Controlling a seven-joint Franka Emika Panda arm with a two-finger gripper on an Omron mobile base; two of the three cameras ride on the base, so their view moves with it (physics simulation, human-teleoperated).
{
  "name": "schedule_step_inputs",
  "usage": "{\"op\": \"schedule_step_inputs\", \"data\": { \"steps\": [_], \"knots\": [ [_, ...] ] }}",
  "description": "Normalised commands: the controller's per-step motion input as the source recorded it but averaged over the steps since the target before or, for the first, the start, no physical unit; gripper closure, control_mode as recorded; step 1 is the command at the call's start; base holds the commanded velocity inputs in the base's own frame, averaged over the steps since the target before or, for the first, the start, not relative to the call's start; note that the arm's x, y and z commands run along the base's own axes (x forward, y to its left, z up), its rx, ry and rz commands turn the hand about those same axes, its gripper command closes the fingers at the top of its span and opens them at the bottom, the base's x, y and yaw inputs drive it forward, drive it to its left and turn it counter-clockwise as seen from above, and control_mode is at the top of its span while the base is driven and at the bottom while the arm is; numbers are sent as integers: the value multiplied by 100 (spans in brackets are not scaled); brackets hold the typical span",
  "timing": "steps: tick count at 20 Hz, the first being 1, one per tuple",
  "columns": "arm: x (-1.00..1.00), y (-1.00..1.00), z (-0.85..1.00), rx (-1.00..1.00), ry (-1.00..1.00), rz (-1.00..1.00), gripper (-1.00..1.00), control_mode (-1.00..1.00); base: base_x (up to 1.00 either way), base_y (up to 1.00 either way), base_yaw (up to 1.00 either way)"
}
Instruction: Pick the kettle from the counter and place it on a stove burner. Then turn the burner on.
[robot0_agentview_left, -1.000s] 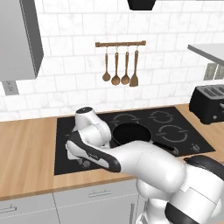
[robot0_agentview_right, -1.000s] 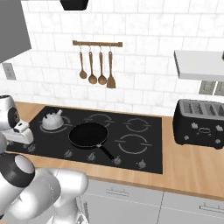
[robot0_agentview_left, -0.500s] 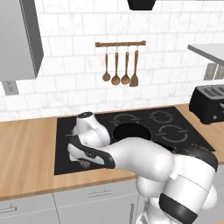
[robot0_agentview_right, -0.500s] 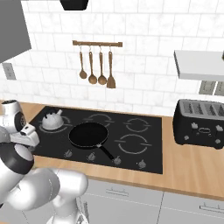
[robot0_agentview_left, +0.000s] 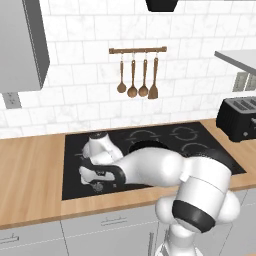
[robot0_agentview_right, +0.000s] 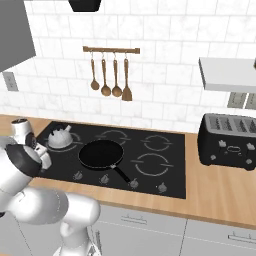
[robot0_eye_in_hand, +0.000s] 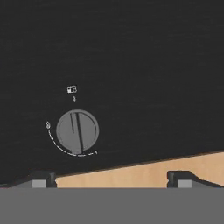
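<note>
The silver-grey kettle (robot0_agentview_right: 61, 138) with its silver loop handle stands on the back-left corner of the black glass stove (robot0_agentview_right: 170, 155). The widest burner ring (robot0_agentview_right: 152, 164) at the front right is bare. My gripper (robot0_eye_in_hand: 111, 179) is open, pointing down at the stove's front-left edge, with nothing between its fingertips (robot0_eye_in_hand: 41, 179). Just ahead of them is a round grey knob (robot0_eye_in_hand: 78, 131) with white marks around it. The hand (robot0_agentview_left: 96, 182) hangs low over the knob row at the left of the stove, in front of the kettle.
A black frying pan (robot0_agentview_right: 101, 155) sits mid-stove, handle toward the knobs (robot0_agentview_right: 132, 184). A black toaster (robot0_agentview_right: 227, 141) stands on the wooden counter (robot0_agentview_right: 220, 195) to the right. Wooden utensils (robot0_agentview_right: 111, 75) hang on the tiled wall. The counter edge (robot0_eye_in_hand: 144, 175) runs under the fingertips.
The arm has folded lower and the hand has sunk toward the stove's front-left knob. The gripper stays open. Kettle and pan have not moved.
</note>
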Motion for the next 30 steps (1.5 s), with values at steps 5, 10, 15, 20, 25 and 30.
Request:
{"op": "schedule_step_inputs", "data": {
  "steps": [5, 10, 15, 20, 25, 30],
  "knots": [
    [24, 0, -27, -1, 0, 0, -100, -100, 0, 0, 0],
    [14, 0, -20, -1, 0, 0, -100, -100, 0, 0, 0],
    [1, 0, -18, -1, 0, 0, -100, -100, 0, 0, 0],
    [0, 0, -21, -1, 0, 0, 100, -100, 0, 0, 0],
    [0, 0, -24, -1, 0, 0, 100, -100, 0, 0, 0],
    [0, 0, -22, 0, 0, 0, 100, -100, 0, 0, 0]
  ]
}}
